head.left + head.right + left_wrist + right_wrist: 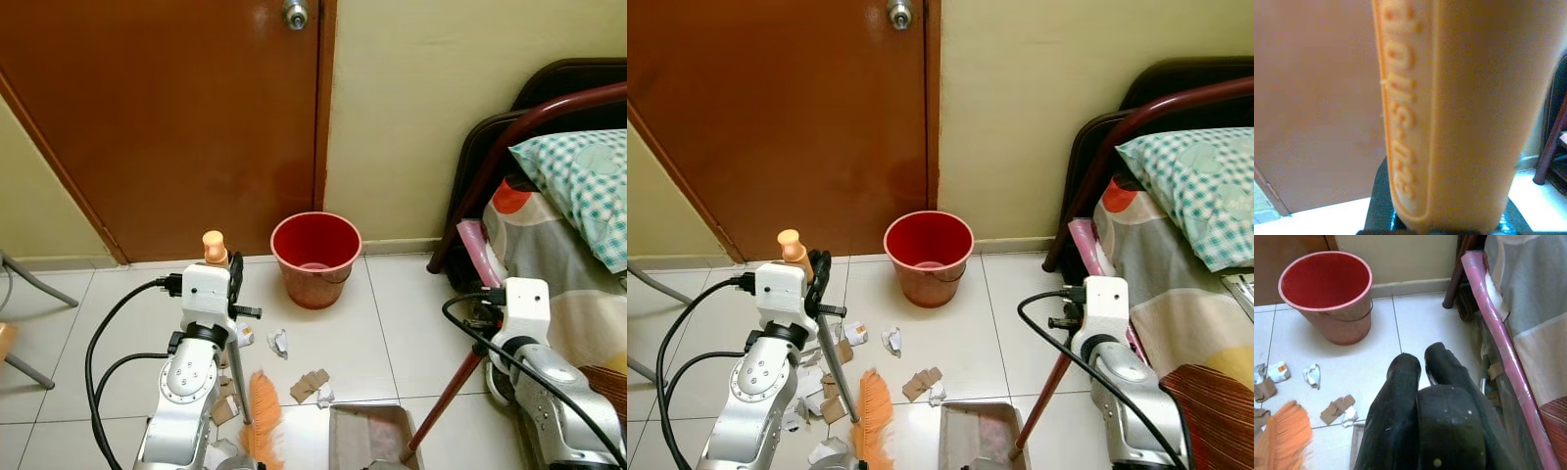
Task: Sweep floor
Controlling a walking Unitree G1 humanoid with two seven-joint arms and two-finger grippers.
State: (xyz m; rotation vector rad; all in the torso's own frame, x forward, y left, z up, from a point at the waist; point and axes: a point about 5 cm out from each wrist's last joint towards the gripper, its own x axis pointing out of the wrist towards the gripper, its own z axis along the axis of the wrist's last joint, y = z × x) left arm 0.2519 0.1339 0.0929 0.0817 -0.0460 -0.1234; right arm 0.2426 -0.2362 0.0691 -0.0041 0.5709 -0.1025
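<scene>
On the tiled floor (392,323) of a bedroom, the left gripper (231,284) is clamping the orange handle (215,247) of a broom, its fingers closed around the grip, as the close-up from that wrist confirms. The broom's grey shaft is slanting down to orange bristles (263,416) that are resting among torn cardboard scraps (310,384) and crumpled paper bits (279,343). Just beside the bristles, a grey dustpan (370,436) is lying open toward the litter, with a red bucket (315,257) standing farther off by the brown door (176,117). To the right, the right gripper (1422,369) is holding the dustpan's dark red pole (446,397), fingers pressed together around it, close against the bed (563,245).

The risks appear plain. Some scraps are lying behind the left arm, so a short stroke is likely missing them. A hard flick could be scattering light paper past the pan or under the bed. If the pan is lifting off the tiles, debris may be sliding beneath its lip. The pole could also be catching on the bed frame.
</scene>
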